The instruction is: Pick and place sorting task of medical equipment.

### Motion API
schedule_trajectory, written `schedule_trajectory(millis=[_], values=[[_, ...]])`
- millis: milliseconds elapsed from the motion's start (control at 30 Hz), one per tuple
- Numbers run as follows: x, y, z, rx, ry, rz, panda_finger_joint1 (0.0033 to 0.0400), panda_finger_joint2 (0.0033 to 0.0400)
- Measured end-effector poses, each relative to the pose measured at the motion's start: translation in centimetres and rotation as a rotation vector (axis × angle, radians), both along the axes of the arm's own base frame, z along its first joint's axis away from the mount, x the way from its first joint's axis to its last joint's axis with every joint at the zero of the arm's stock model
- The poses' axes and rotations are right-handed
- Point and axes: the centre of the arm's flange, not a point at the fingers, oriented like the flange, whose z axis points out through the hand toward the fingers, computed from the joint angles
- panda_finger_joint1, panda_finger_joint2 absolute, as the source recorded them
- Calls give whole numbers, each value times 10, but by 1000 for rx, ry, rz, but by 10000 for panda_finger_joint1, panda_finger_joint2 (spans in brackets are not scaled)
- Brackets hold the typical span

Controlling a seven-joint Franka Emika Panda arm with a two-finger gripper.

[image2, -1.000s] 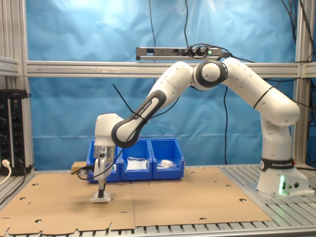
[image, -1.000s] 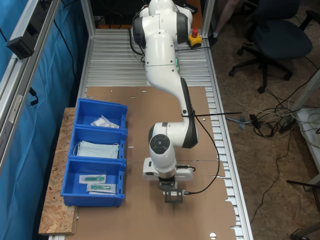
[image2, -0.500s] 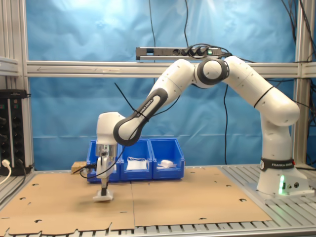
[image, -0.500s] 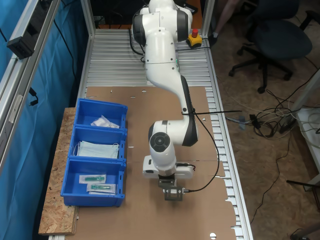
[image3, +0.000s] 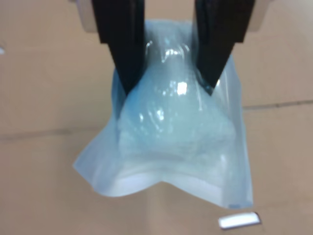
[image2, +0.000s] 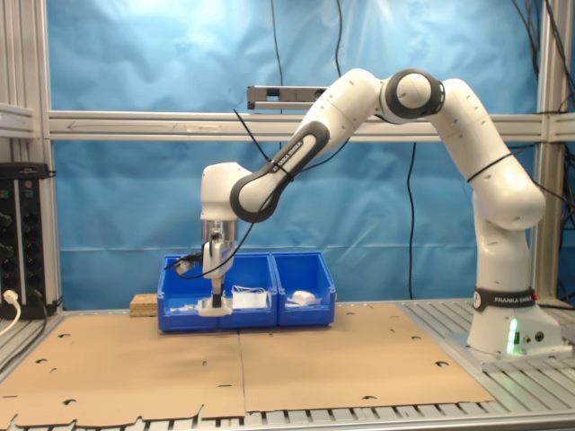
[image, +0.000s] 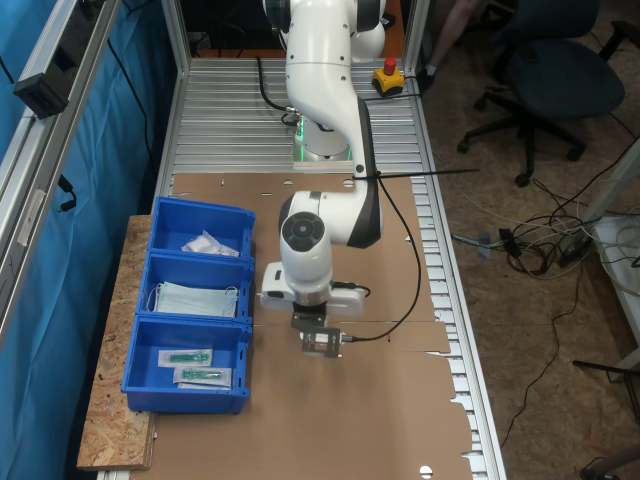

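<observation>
Since a second ago the gripper (image3: 168, 73), clamped on the white packet (image3: 171, 142), has lifted off the worktop (image: 380, 420) toward the blue bins (image: 190, 310) beside it.

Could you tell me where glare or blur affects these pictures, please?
In the wrist view, bright glints sit on the packet's crinkly wrap, and the hand's fingers look soft-edged and close. The first exterior view is evenly lit and sharp; in the second exterior view, the blue backdrop shows brighter patches.
</observation>
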Motion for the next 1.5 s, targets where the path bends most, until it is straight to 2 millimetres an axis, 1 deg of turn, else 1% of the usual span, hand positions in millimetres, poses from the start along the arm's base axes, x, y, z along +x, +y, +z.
schedule_trajectory(millis=[167,200,300,400,500,633,733,833,1100,1133,1367,1500], values=[[-22,-25,44,-30,-24,-41,69,69],[-32,-36,61,-39,-32,-65,69,69],[-48,-51,84,-49,-42,-109,70,70],[-65,-67,104,-54,-45,-156,70,70],[-82,-83,119,-54,-44,-206,70,70],[-105,-104,132,-50,-33,-274,70,70],[-121,-121,136,-46,-19,-323,70,70],[-136,-137,135,-40,1,-373,70,70],[-174,-172,115,-21,72,-485,70,70],[-182,-178,110,-16,90,-510,70,70],[-208,-197,94,-1,141,-584,70,70],[-216,-206,91,3,152,-613,70,70]])
